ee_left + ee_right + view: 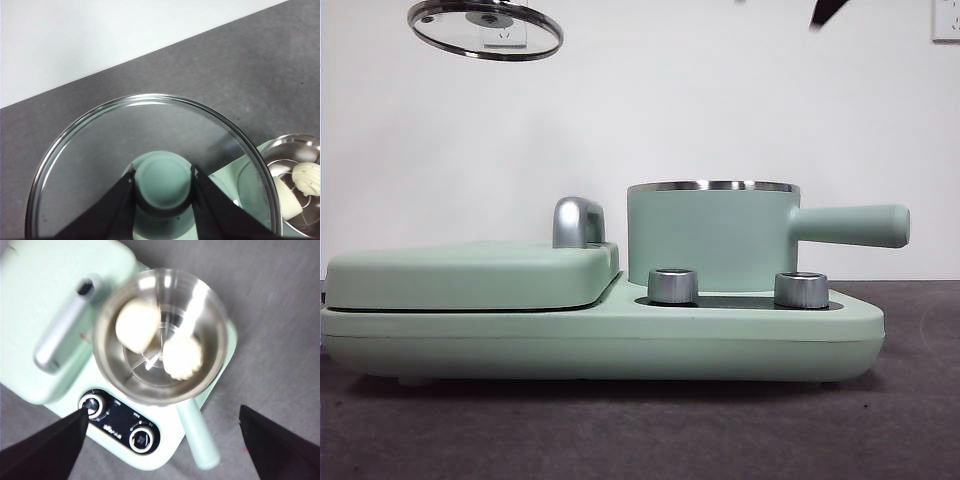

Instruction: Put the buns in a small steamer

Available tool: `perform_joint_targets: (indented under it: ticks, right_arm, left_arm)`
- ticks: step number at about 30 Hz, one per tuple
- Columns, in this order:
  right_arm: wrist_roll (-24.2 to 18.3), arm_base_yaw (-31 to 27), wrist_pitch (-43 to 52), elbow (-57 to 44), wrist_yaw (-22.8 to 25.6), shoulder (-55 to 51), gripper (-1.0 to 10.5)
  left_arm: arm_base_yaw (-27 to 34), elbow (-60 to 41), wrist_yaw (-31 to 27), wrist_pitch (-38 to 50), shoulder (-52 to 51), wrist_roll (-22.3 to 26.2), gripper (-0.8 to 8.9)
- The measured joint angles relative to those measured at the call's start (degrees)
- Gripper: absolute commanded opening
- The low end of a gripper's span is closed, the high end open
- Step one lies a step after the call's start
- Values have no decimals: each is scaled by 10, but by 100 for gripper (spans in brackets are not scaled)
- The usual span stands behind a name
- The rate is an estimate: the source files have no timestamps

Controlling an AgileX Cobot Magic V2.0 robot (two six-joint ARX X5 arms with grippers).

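Even, bright lighting; the right wrist view is motion-blurred, with glare inside the steamer (162,335); front view sharp.

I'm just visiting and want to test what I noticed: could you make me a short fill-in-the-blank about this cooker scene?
1. The left claw grips the glass lid by its green ____.
2. Inside the small steamer lie ____ buns.
3. The pleated bun and the smooth bun rest on a ____ insert.
4. The right claw is ____, holding nothing.

Missing words: knob; two; steel; open
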Motion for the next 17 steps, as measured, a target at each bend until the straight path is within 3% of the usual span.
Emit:
perform_joint_targets:
  ticks: [9,17]
  right_arm:
    - [8,14,3,-103,-1,-224,479]
    - [58,16,75,-285,-1,-441,479]
  left_arm:
    - [-38,0,21,0,0,-2,15]
    - [-91,0,21,-1,0,-2,15]
